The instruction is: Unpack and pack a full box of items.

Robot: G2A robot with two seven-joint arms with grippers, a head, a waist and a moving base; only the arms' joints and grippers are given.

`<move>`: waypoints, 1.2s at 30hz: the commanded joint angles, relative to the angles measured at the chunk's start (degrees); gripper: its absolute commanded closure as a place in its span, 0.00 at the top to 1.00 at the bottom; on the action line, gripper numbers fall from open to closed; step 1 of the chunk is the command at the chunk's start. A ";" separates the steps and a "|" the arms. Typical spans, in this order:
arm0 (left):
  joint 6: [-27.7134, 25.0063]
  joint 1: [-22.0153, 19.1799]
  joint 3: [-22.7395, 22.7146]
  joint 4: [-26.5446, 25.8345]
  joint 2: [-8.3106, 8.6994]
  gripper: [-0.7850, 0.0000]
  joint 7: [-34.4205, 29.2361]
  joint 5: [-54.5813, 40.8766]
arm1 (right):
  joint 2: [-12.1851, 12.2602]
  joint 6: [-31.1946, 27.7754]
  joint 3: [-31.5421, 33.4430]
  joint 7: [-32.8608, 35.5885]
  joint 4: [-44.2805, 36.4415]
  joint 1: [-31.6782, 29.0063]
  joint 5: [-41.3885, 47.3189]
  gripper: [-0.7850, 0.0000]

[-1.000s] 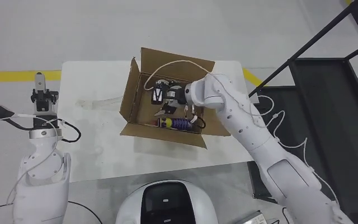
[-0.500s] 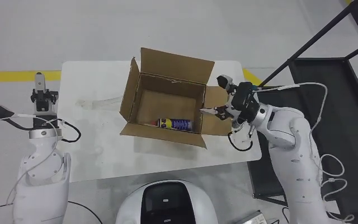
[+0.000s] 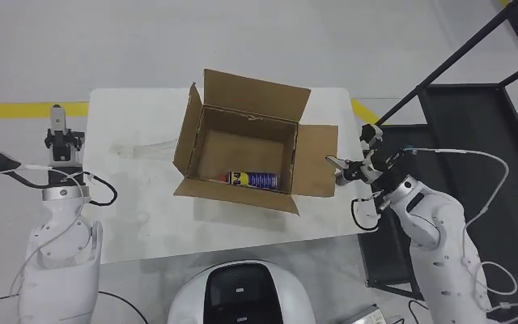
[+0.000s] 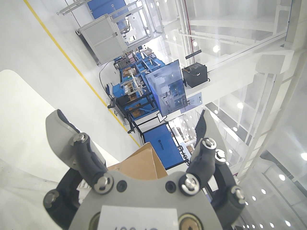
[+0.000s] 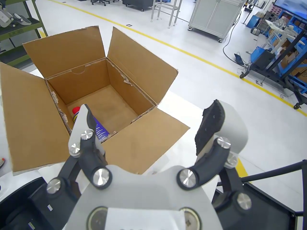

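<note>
Right claw (image 3: 350,162) (image 5: 148,113) hung with its fingers spread wide and nothing between them, at the right edge of the tabletop (image 3: 137,194) (image 5: 184,106), just beside the outer edge of the cardboard box's right flap. From its wrist camera I looked past the two fingers straight into the box.

The cardboard box (image 3: 194,138) (image 5: 79,82) (image 4: 141,161) sat near the middle of the tabletop with all four flaps folded outward. One spray can (image 3: 252,178) (image 5: 76,112), blue with a red cap, lay on its side on the box floor, along the wall nearest the robot. The rest of the floor showed bare cardboard.

Left claw (image 3: 57,121) (image 4: 130,120) was parked off the left edge of the tabletop, well apart from the box, its fingers also apart and holding nothing.

Between that claw and the box, something clear and crinkled (image 3: 146,150) lay flat on the tabletop; I could not make out what it was. A black metal frame (image 3: 453,121) stood beside the tabletop on the right, and a yellow floor line (image 3: 32,109) ran behind the left arm.
</note>
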 commanded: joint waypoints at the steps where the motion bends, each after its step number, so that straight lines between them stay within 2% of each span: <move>1: 0.00 0.00 0.00 0.00 0.00 1.00 0.00 0.00 | 0.00 0.00 0.00 0.00 0.00 -0.01 0.00 1.00; 8: 0.00 0.00 0.00 0.00 0.00 1.00 0.00 0.00 | 0.00 0.00 0.00 0.00 0.00 -0.01 0.00 1.00; 11: 0.00 0.00 0.00 0.00 0.00 1.00 0.00 0.00 | 0.17 -0.78 -0.53 2.71 1.75 -0.15 -0.69 1.00; 13: 0.00 0.00 0.00 0.00 0.00 1.00 0.00 0.00 | 0.14 1.98 0.44 0.31 5.01 1.30 0.09 1.00; 16: 0.00 0.00 0.00 0.00 0.00 1.00 0.00 0.00 | 0.06 2.38 0.68 -3.40 11.99 2.24 3.23 1.00; 20: 0.00 0.00 0.00 0.00 0.00 1.00 0.00 0.00 | 0.17 2.80 2.67 -9.46 19.37 1.88 3.02 1.00; 25: 0.00 0.00 0.00 0.00 0.00 1.00 0.00 0.00 | -0.16 6.87 2.96 -12.76 25.96 0.36 5.22 1.00; 30: 0.00 0.00 0.00 0.00 0.00 1.00 0.00 0.00 | -0.66 9.63 -0.98 -21.30 30.92 -1.28 -2.13 1.00; 36: 0.00 0.00 0.00 0.00 0.00 1.00 0.00 0.00 | -1.42 14.51 -7.61 -29.42 40.14 2.82 -9.79 1.00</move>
